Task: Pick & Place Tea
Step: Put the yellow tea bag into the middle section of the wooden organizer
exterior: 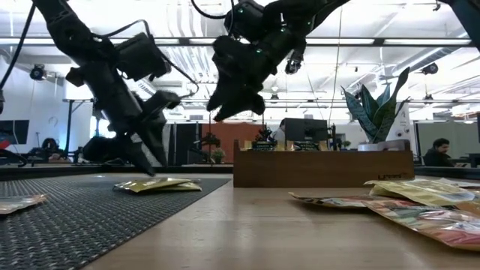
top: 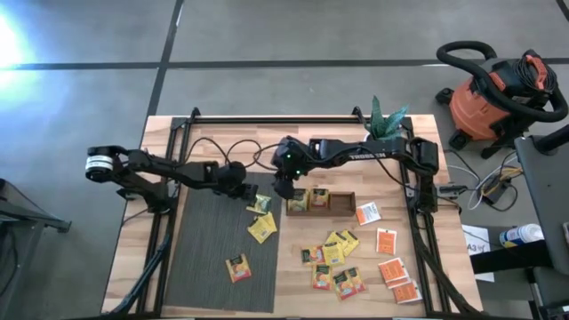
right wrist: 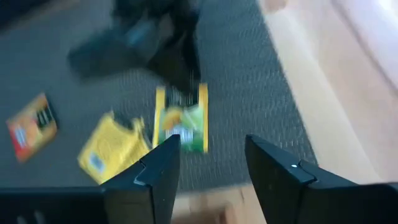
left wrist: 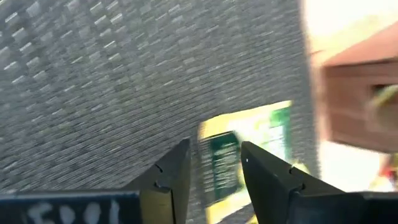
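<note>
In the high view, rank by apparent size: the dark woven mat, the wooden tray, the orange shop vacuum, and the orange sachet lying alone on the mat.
1. Dark woven mat
2. Orange shop vacuum, though it stands on the floor, so the comparison is unsure
3. Wooden tray
4. Orange sachet

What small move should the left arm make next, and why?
Probably lower the left gripper a little and close it. Its fingers stand open on either side of a yellow-green tea sachet lying on the dark mat; the sachet is not gripped yet. The right gripper hangs open near the wooden tray.
</note>
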Robot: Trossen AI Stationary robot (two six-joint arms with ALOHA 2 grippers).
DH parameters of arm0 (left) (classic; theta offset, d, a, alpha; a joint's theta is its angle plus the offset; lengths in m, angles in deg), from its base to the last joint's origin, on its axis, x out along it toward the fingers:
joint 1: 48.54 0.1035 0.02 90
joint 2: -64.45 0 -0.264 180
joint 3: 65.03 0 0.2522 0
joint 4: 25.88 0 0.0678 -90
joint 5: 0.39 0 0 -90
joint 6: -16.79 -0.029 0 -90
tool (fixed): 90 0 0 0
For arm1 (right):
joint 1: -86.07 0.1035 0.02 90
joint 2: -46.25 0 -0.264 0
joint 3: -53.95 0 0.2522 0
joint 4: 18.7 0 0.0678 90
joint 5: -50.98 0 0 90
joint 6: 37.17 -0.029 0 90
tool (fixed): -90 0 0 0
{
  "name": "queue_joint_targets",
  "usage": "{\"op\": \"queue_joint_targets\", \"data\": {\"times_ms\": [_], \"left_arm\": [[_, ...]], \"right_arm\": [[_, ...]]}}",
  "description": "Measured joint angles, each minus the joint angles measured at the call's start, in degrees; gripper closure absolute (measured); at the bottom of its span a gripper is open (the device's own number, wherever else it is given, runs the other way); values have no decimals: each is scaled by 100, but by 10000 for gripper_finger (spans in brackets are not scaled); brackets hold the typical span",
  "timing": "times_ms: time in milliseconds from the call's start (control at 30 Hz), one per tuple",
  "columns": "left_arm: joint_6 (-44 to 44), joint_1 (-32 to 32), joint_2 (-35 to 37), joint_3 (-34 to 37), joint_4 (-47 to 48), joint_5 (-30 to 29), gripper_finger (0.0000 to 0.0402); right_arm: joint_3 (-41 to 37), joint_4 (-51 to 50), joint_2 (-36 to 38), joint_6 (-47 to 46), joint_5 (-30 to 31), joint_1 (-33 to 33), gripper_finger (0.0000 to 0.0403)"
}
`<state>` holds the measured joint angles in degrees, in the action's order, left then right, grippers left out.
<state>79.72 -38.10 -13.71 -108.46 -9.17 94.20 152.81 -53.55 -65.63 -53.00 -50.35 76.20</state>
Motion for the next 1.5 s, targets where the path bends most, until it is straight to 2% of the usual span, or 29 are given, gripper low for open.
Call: {"op": "queue_joint_targets", "data": {"times_ms": [233,467,667,867,1000,1167,1300,1500], "left_arm": [[-33,-53,31,36,-19,84,266],[-85,-56,104,106,-19,102,266],[-751,-140,161,179,-81,502,266],[-1039,-330,156,186,-80,543,266],[-1034,-402,156,186,-79,468,266],[-949,-401,156,188,-39,321,266],[-479,-402,156,188,-37,299,266],[569,-402,154,188,25,133,266]], "right_arm": [[66,697,-301,-1240,-410,146,225],[248,603,-726,-1363,-437,487,225],[346,609,-1024,-1392,-370,672,229],[515,660,-1272,-1257,-334,803,244],[520,591,-1281,-1218,83,807,256],[498,591,-1281,-939,147,801,269],[601,331,-1281,-695,220,815,277],[920,-312,-1270,360,899,811,287]]}}
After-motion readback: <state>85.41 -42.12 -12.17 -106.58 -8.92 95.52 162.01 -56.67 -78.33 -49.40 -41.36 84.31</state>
